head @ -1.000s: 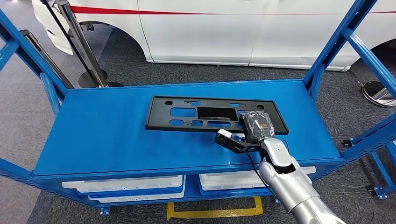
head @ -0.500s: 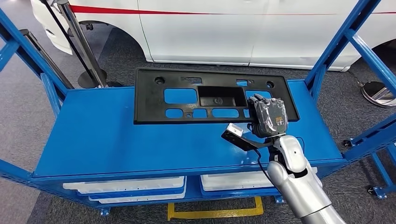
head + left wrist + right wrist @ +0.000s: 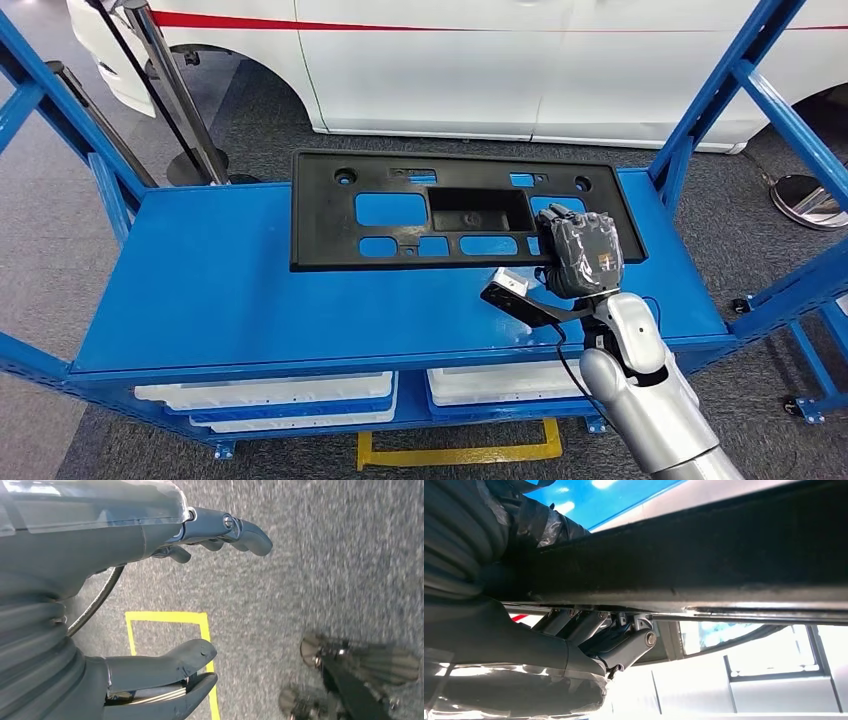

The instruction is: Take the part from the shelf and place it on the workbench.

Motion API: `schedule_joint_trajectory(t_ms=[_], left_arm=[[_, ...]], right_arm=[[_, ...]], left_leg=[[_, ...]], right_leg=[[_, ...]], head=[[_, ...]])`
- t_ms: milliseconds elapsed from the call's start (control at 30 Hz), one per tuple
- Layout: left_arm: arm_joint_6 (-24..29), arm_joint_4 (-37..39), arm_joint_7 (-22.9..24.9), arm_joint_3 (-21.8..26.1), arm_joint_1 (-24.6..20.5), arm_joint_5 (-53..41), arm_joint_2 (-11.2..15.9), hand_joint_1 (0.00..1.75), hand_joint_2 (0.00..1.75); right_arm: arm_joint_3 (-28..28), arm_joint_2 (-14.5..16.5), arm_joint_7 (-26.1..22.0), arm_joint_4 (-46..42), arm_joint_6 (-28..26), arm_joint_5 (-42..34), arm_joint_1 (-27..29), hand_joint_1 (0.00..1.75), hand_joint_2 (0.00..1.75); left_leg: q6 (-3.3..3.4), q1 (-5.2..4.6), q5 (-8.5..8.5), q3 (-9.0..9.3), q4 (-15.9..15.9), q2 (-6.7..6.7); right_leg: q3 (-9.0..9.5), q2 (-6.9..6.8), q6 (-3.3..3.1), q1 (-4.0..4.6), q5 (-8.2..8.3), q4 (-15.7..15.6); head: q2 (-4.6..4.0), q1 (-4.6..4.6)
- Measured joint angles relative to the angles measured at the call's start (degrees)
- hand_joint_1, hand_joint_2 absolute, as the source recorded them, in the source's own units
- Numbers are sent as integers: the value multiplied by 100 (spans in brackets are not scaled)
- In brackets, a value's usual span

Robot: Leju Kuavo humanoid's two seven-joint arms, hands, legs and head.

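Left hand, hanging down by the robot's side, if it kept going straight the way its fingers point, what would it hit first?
Probably the grey carpet floor. The left hand points down at it, open and holding nothing, with nothing visible between; the depth is unclear.

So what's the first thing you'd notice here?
The big black panel full of holes, tilted up off the blue shelf. The robot's right hand holds it near its right end. Behind the shelf, a white car with a red stripe stands on the grey floor.

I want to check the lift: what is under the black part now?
Under the black part the blue shelf top shows through its cutouts. The right hand grips its right end, hiding that part.
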Motion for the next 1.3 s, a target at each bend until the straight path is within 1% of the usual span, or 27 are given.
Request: schedule_joint_trajectory(t_ms=[100,167,200,233,300,333,400,433,467,533,567,600,700,733,767,800,867,933,967,1000,1067,1100,1133,1200,1233,1267,1300], left_arm=[[2,0,0,0,0,0,-3,0,175],[5,0,0,-1,2,0,-14,0,175],[7,0,3,-1,7,-2,-25,0,175],[4,-2,9,-1,12,-16,-32,0,175],[-10,-10,27,-1,20,-47,-43,0,175],[-19,-19,36,-1,21,-63,-44,0,175],[-25,-42,45,0,17,-68,-44,0,175],[-30,-56,51,0,14,-70,-46,0,175],[-39,-72,58,1,12,-70,-50,0,175],[-77,-109,83,9,25,-70,-71,0,175],[-98,-136,94,19,33,-71,-87,0,175],[-115,-167,103,31,40,-72,-106,0,175],[-146,-260,111,55,54,-71,-153,0,175],[-157,-286,112,58,60,-70,-162,0,175],[-168,-309,113,62,65,-70,-173,0,175],[-180,-333,114,67,70,-70,-184,0,175],[-199,-374,116,77,74,-72,-208,0,175],[-211,-405,116,83,74,-75,-231,0,175],[-215,-417,116,84,73,-77,-239,0,175],[-216,-428,116,86,74,-79,-245,0,175],[-221,-445,116,96,83,-83,-245,0,175],[-225,-455,116,100,89,-90,-244,0,175],[-228,-463,116,103,96,-98,-243,0,175],[-235,-475,116,105,101,-113,-243,0,175],[-238,-476,116,105,101,-115,-243,0,175],[-240,-480,116,105,101,-116,-243,0,175],[-240,-486,116,105,100,-117,-242,0,175]], right_arm=[[-2,-4,-2,-11,2,-2,5,175,175],[-4,-11,-11,-41,7,-4,15,175,175],[-7,-16,-15,-66,16,-11,23,175,175],[-10,-20,-23,-86,33,-29,46,175,175],[-19,-30,-37,-123,71,-65,104,175,175],[-27,-36,-44,-137,82,-77,131,175,175],[-62,-47,-50,-174,89,-83,146,175,175],[-84,-51,-54,-190,95,-93,148,175,175],[-104,-54,-61,-202,109,-107,148,175,175],[-122,-57,-81,-207,154,-142,151,175,175],[-132,-62,-94,-206,175,-158,153,175,175],[-142,-66,-104,-206,192,-172,155,175,175],[-164,-74,-123,-205,219,-196,159,175,175],[-166,-75,-127,-205,227,-203,162,175,175],[-167,-75,-128,-205,237,-211,166,175,175],[-168,-76,-129,-205,246,-225,170,175,175],[-180,-76,-131,-212,257,-259,173,175,175],[-204,-75,-134,-239,260,-278,173,175,175],[-218,-74,-137,-255,261,-281,170,175,175],[-229,-74,-139,-266,262,-282,162,175,175],[-242,-74,-142,-271,267,-290,147,175,175],[-244,-75,-143,-271,269,-293,145,175,175],[-246,-76,-143,-271,272,-297,151,175,175],[-249,-78,-143,-273,275,-303,164,175,175],[-250,-78,-142,-273,275,-306,168,175,175],[-251,-78,-142,-273,275,-309,174,175,175],[-251,-78,-143,-273,275,-311,181,175,175]], left_leg=[[-37,-9,17,-9,0,-5],[-129,-16,74,-30,-8,-18],[-199,-8,-116,-116,199,-18],[-259,3,-400,-224,628,-10],[-327,24,-864,-234,1282,16],[-326,26,-822,-30,1213,23],[-287,16,-681,541,401,23],[-261,3,-669,714,123,19],[-237,-13,-686,792,-31,14],[-173,-16,-618,760,-84,14],[-132,-5,-568,737,-114,27],[-76,9,-500,698,-138,40],[21,11,-301,482,-150,62],[21,4,-245,396,-139,61],[19,-2,-192,308,-121,60],[13,-6,-144,219,-98,58],[-9,-13,-60,65,-41,52],[-53,-28,16,-24,-7,42],[-83,-31,56,-37,-7,39],[-117,-32,102,-43,-19,36],[-187,-31,132,-73,-14,23],[-221,-28,11,-123,67,20],[-251,-22,-215,-189,241,18],[-302,10,-816,-352,870,25],[-323,21,-1003,-409,1219,26],[-340,29,-1044,-418,1482,26],[-351,33,-947,-350,1586,27]], right_leg=[[-8,13,-22,28,48,49],[-63,22,-84,61,143,60],[-141,13,-159,66,235,41],[-255,-9,-223,67,329,32],[-502,-52,-306,63,531,31],[-595,-62,-296,69,591,53],[-680,-66,-253,76,649,96],[-699,-69,-222,80,681,106],[-709,-73,-185,82,718,106],[-713,-74,-107,83,794,78],[-734,-62,-74,81,761,97],[-778,-49,-50,81,624,193],[-1029,-28,-13,76,-173,1078],[-1081,-29,-6,76,-325,1398],[-1069,-28,-4,76,-342,1585],[-961,-28,-10,77,-237,1576],[-476,-25,-51,83,40,1022],[43,-18,-113,112,46,280],[174,-15,-138,130,5,58],[208,-15,-157,149,-13,-35],[135,-34,-219,129,94,-76],[82,-49,-265,110,157,-93],[15,-65,-308,89,230,-108],[-152,-79,-352,84,361,-101],[-244,-81,-351,85,426,-89],[-342,-85,-344,84,489,-72],[-441,-90,-331,81,547,-49]], head=[[0,-1],[0,-1],[0,-4],[0,-8],[0,-14],[0,-14],[0,-12],[0,-10],[0,-9],[0,-8],[0,-7],[0,-6],[0,-4],[0,-4],[0,-4],[0,-4],[0,-4],[0,-8],[0,-7],[0,-8],[0,-3],[0,-3],[0,-3],[0,-4],[0,-4],[0,-4],[0,-4]])
